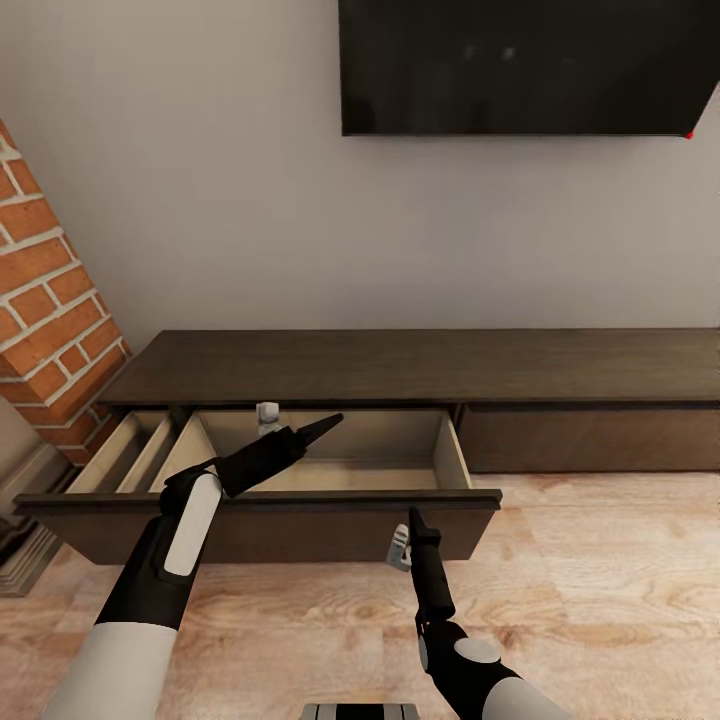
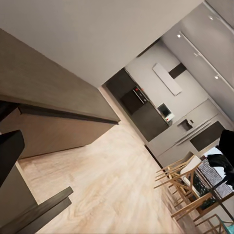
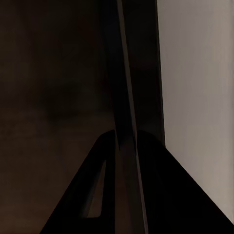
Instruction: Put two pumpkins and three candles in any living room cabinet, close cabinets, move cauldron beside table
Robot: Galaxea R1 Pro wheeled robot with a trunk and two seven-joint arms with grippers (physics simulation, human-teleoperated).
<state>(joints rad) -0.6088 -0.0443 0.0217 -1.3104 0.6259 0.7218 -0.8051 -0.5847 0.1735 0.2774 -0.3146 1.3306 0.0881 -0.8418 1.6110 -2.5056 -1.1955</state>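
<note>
Pale grey wall (image 1: 250, 200) backs the long, low dark-brown cabinet (image 1: 430, 365), with a brick pillar (image 1: 45, 300) at its left end and a black screen (image 1: 530, 65) hung above. Light wood floor (image 1: 600, 580) runs in front.

At the cabinet's left end a wide drawer (image 1: 260, 500) is pulled out. Its tan inside is split by dividers into narrow bays at the left and one broad bay to the right; no pumpkin or candle can be seen in any of them, though the left arm hides part of the floor of the broad bay. The right-hand front panel (image 1: 590, 440) sits flush and shut.

The left hand (image 1: 320, 428) hangs over the broad bay near the drawer's back wall, fingers spread wide open with nothing between them. The right hand (image 1: 418, 522) stands upright just in front of the drawer's front panel near its right corner, fingers closed on the panel's thin edge; its own camera looks along the dark panel edge (image 3: 124, 97).
</note>
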